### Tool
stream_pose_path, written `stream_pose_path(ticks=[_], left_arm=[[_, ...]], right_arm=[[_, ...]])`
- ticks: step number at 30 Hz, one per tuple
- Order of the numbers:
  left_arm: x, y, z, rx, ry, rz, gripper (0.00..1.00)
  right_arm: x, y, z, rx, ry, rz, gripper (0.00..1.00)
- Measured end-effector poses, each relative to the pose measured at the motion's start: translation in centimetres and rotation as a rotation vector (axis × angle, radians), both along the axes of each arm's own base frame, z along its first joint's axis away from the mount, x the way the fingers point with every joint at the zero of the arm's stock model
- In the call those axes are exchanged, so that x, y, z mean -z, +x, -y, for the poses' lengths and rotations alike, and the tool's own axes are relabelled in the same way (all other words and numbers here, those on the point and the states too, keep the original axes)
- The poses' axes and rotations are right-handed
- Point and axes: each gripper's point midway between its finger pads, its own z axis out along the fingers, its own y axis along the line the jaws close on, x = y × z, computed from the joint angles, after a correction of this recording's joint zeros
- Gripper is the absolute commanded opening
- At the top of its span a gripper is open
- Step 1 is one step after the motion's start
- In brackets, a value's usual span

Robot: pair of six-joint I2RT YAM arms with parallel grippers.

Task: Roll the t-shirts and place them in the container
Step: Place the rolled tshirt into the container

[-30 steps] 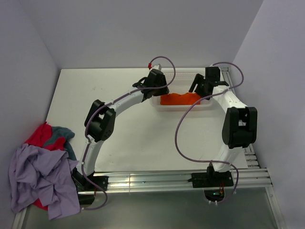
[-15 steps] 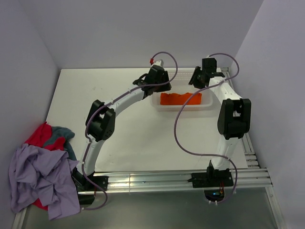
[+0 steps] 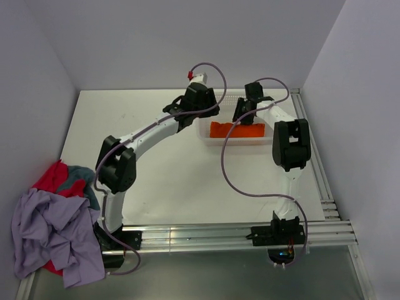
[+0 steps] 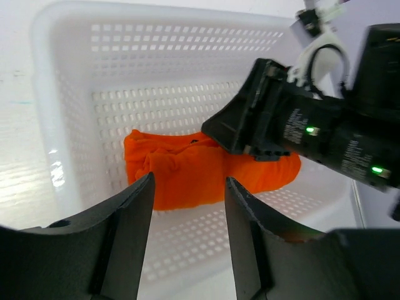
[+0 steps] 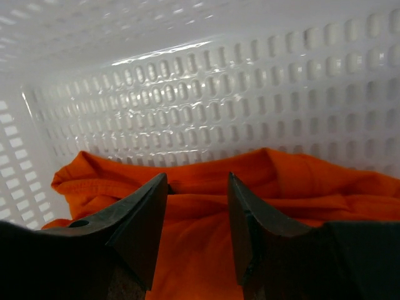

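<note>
Lying bunched in the white perforated plastic basket (image 3: 239,142) at the far side of the worktop (image 3: 175,181) is the bright orange fabric t-shirt (image 3: 236,130). Above it hang the left tool (image 4: 187,182) and the right tool (image 5: 197,181), each with fingers apart and gripping nothing. The lavender, red and grey-blue t-shirts (image 3: 53,231) sit heaped at the near-left edge.

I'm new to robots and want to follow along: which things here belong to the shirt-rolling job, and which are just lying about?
Part of the job:
orange t-shirt, in the basket
lavender t-shirt, red t-shirt and grey-blue t-shirt, heaped at the table's left edge

Just there:
white basket
purple cables on the arms
</note>
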Motion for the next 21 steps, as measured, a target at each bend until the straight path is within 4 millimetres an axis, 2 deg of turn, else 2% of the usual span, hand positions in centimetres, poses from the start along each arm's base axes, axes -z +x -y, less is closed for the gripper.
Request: stream_pose_path(ticks=[4, 7, 15, 17, 21], left_arm=[[-2.9, -1.4, -2.3, -0.027, -0.031, 0.033, 0.54], [-3.1, -1.8, -4.2, -0.055, -0.052, 0.029, 0.54], [2.4, -0.3, -9.6, -0.140, -0.022, -0.083, 0.60], [3.2, 0.0, -9.8, -0.145, -0.024, -0.100, 0.61], [4.3, 0.2, -8.7, -0.120, -0.057, -0.113, 0.67]], right_arm=[[0.3, -0.8, -0.9, -0.042, -0.029, -0.019, 0.50], [0.4, -1.6, -1.1, -0.065, -0.046, -0.037, 0.50], [0.1, -3.0, -0.5, -0.090, -0.085, -0.069, 0.51], [0.1, -3.3, -0.4, -0.094, -0.089, -0.080, 0.51], [0.0, -3.5, -0.3, -0.106, -0.097, -0.093, 0.50]])
